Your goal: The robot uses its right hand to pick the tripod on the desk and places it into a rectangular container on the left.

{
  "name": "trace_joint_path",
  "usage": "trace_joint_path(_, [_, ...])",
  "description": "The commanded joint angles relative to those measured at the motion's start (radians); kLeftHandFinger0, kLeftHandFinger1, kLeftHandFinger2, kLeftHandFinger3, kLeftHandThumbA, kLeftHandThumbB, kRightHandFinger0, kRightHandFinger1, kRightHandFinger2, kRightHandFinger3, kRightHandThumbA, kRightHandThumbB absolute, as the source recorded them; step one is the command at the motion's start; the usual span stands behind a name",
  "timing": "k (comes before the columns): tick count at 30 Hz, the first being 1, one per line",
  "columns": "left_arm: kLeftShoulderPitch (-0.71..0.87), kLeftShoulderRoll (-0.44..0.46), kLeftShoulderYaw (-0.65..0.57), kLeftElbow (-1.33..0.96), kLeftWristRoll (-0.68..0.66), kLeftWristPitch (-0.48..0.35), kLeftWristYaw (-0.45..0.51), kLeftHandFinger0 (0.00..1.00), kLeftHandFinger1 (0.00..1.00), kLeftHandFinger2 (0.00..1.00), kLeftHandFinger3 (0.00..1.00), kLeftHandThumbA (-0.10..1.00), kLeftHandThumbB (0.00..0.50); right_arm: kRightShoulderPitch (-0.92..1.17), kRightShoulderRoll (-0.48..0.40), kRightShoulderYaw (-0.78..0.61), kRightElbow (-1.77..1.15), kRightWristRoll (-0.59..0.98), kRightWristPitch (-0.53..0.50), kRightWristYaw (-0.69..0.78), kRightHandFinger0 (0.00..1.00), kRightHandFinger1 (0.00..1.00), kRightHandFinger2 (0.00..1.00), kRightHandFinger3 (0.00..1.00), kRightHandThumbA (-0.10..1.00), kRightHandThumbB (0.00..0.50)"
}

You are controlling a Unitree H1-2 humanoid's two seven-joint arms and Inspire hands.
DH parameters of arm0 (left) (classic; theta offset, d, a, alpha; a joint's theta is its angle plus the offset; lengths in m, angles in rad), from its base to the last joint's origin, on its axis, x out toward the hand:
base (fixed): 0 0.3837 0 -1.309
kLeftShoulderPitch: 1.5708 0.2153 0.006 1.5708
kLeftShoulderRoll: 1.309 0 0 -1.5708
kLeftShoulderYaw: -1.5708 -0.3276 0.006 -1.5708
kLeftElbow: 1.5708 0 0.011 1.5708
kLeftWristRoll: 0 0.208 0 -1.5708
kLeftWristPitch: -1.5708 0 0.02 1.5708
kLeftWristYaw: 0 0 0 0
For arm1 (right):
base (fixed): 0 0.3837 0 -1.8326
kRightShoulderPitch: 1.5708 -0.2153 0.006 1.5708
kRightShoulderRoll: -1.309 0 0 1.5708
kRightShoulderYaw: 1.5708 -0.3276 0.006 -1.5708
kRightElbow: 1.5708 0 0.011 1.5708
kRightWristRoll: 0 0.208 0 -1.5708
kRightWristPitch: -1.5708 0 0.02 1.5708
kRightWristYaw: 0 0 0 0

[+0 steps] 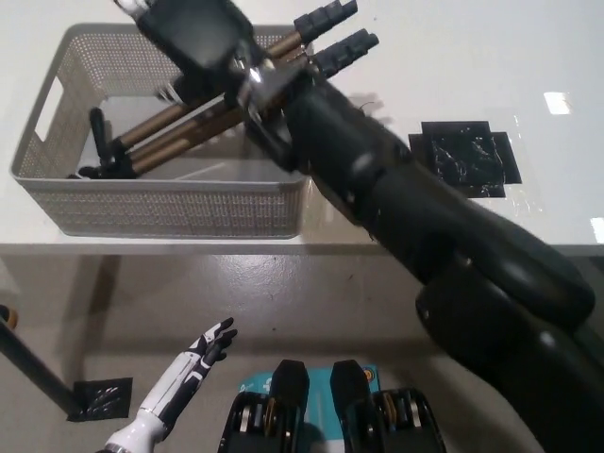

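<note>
Right hand (193,33) open above the middle of the tripod (203,118), moving fast over the basket (283,203), arm reaching in from the 4 o'clock side of the picture. Tripod slanted, long axis running from 8 o'clock to 2 o'clock: head end low and inside the basket near its 9 o'clock wall, apparently at or near the floor; black feet (335,33) raised and sticking out past the rim toward 2 o'clock, over the white table (444,66). Not yet flat inside. Judging from this, next move is withdrawing the right hand, leaving the tripod slanted as it is. Left hand (198,363) idle at 7 o'clock, below the table edge, fingers spread, holding nothing, far from the work.
</note>
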Motion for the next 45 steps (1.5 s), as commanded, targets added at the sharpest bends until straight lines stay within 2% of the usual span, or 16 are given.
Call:
trace_joint_path(1, [-0.018,0.01,-0.002,-0.014,0.022,-0.031,0.013,1.0,1.0,1.0,1.0,1.0,0.5,-0.105,0.02,-0.142,-0.096,0.187,-0.118,0.067,1.0,1.0,1.0,1.0,1.0,0.467])
trace_joint_path(7, [-0.026,0.0,-0.007,-0.001,0.023,-0.032,0.013,1.0,1.0,1.0,1.0,1.0,0.5,-0.129,-0.04,-0.343,-0.297,0.35,-0.121,0.197,1.0,1.0,1.0,1.0,1.0,0.475])
trace_joint_path(12, [-0.027,0.005,-0.005,-0.01,0.019,-0.027,0.006,1.0,1.0,1.0,1.0,1.0,0.5,-0.066,-0.197,-0.566,-0.689,0.557,-0.01,0.339,1.0,1.0,1.0,1.0,1.0,0.429])
trace_joint_path(13, [-0.027,0.006,-0.005,-0.01,0.022,-0.027,0.008,1.0,1.0,1.0,1.0,1.0,0.5,-0.045,-0.218,-0.606,-0.775,0.598,0.042,0.374,1.0,1.0,1.0,1.0,1.0,0.465])
trace_joint_path(14, [-0.031,0.003,-0.005,-0.005,0.021,-0.03,0.008,1.0,1.0,1.0,1.0,1.0,0.5,-0.008,-0.275,-0.647,-0.882,0.641,0.031,0.383,1.0,1.0,1.0,1.0,1.0,0.432])
trace_joint_path(17, [-0.031,0.007,-0.003,-0.009,0.023,-0.023,0.008,1.0,1.0,1.0,1.0,1.0,0.5,0.108,-0.373,-0.735,-1.163,0.72,0.094,0.415,1.0,1.0,1.0,1.0,1.0,0.453])
trace_joint_path(20, [-0.028,0.007,0.007,-0.012,0.008,-0.022,0.008,1.0,1.0,1.0,1.0,1.0,0.5,0.288,-0.452,-0.807,-1.442,0.811,0.092,0.399,1.0,1.0,1.0,1.0,1.0,0.36])
trace_joint_path(23, [-0.023,0.0,0.01,-0.018,-0.001,-0.021,0.006,1.0,1.0,1.0,1.0,1.0,0.5,0.465,-0.474,-0.852,-1.664,0.876,0.152,0.382,1.0,1.0,1.0,1.0,1.0,0.341])
trace_joint_path(25, [-0.032,-0.014,0.008,-0.006,0.0,-0.027,0.013,1.0,1.0,1.0,1.0,1.0,0.5,0.674,-0.476,-0.867,-1.827,0.868,0.13,0.334,1.0,1.0,1.0,1.0,1.0,0.311])
trace_joint_path(27, [-0.04,-0.01,0.012,0.001,-0.003,-0.035,0.014,1.0,1.0,1.0,1.0,1.0,0.5,0.896,-0.437,-0.843,-1.888,0.793,0.008,0.26,1.0,1.0,1.0,1.0,1.0,0.297])
trace_joint_path(31, [-0.044,-0.009,0.023,-0.016,-0.013,-0.013,0.016,1.0,1.0,1.0,1.0,1.0,0.5,1.217,-0.335,-0.769,-1.689,0.649,-0.249,0.131,1.0,1.0,1.0,1.0,1.0,0.266])
trace_joint_path(33, [-0.037,-0.007,0.027,-0.022,-0.022,-0.011,0.013,1.0,1.0,1.0,1.0,1.0,0.5,1.283,-0.306,-0.744,-1.635,0.662,-0.259,0.128,1.0,1.0,1.0,1.0,1.0,0.258])
trace_joint_path(34, [-0.038,-0.008,0.026,-0.018,-0.018,-0.022,0.016,1.0,1.0,1.0,1.0,1.0,0.5,1.357,-0.287,-0.715,-1.517,0.641,-0.33,0.104,1.0,1.0,1.0,1.0,1.0,0.18])
trace_joint_path(36, [-0.049,-0.011,0.028,-0.007,-0.018,-0.032,0.019,1.0,1.0,1.0,1.0,1.0,0.5,1.391,-0.274,-0.682,-1.433,0.658,-0.351,0.101,1.0,1.0,1.0,1.0,1.0,0.171])
trace_joint_path(38, [-0.054,-0.014,0.028,-0.002,-0.008,-0.043,0.03,1.0,1.0,1.0,1.0,1.0,0.5,1.435,-0.228,-0.654,-1.328,0.707,-0.352,0.13,1.0,1.0,1.0,1.0,1.0,0.207])
trace_joint_path(45, [-0.06,-0.016,0.027,-0.008,0.006,-0.028,0.034,1.0,1.0,1.0,1.0,1.0,0.5,1.497,-0.155,-0.629,-1.161,0.866,-0.314,0.264,1.0,1.0,1.0,1.0,1.0,0.18])
